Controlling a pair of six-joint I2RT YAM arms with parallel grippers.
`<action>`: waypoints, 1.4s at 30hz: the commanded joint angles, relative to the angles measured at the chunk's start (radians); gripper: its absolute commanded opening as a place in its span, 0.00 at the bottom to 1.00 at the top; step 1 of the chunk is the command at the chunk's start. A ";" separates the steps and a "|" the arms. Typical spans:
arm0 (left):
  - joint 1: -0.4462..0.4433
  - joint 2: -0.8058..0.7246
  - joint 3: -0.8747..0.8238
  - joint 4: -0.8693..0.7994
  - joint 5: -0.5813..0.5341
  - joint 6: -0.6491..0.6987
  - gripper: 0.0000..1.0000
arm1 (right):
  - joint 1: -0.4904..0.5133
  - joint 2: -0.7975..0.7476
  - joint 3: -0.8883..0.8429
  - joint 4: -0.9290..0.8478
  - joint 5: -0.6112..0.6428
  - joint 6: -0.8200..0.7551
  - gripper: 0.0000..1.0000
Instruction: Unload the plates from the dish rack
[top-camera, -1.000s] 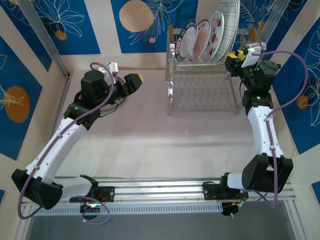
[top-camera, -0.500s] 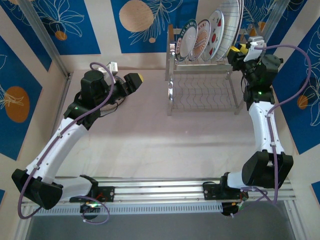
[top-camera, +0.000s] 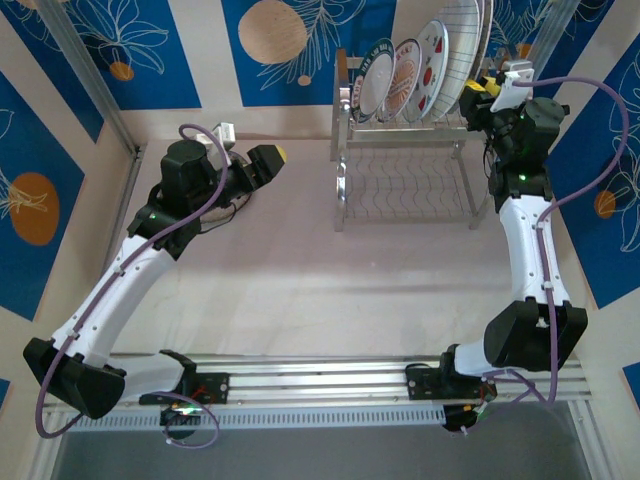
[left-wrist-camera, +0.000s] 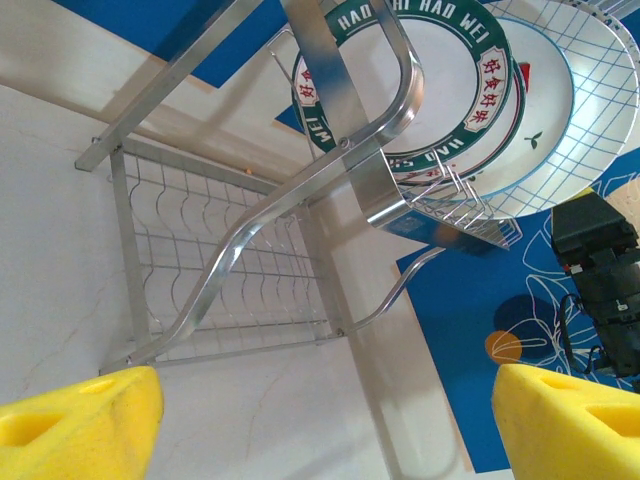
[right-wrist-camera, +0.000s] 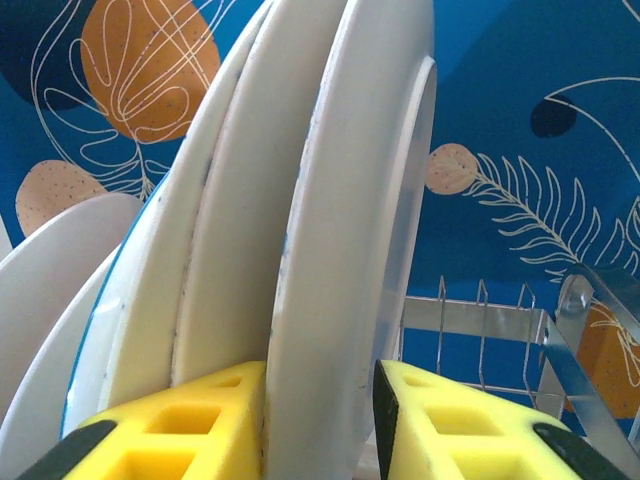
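Plates standing on edge in top shelf of dish rack. Right fingers closing on rim of end plate at rack's right end. Likely stiff, glazed, slippery, breakable, so deeper rim hold seeming safer. Left fingers gaping wide, left of rack.

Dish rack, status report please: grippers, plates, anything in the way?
Left gripper open, empty, off the dish rack's left. Right gripper astride rightmost plate's rim, grip unconfirmed. Plates all upright in upper shelf. Nothing blocking seen.
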 joint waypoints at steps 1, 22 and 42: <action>-0.013 -0.016 -0.007 0.040 0.001 -0.011 0.85 | 0.007 0.012 0.048 -0.024 0.048 0.012 0.34; -0.013 -0.011 0.006 0.060 0.002 -0.018 0.85 | 0.125 0.017 0.091 -0.126 0.345 0.053 0.11; -0.012 -0.015 0.013 0.066 0.005 -0.031 0.85 | 0.223 0.058 0.288 -0.311 0.573 0.000 0.00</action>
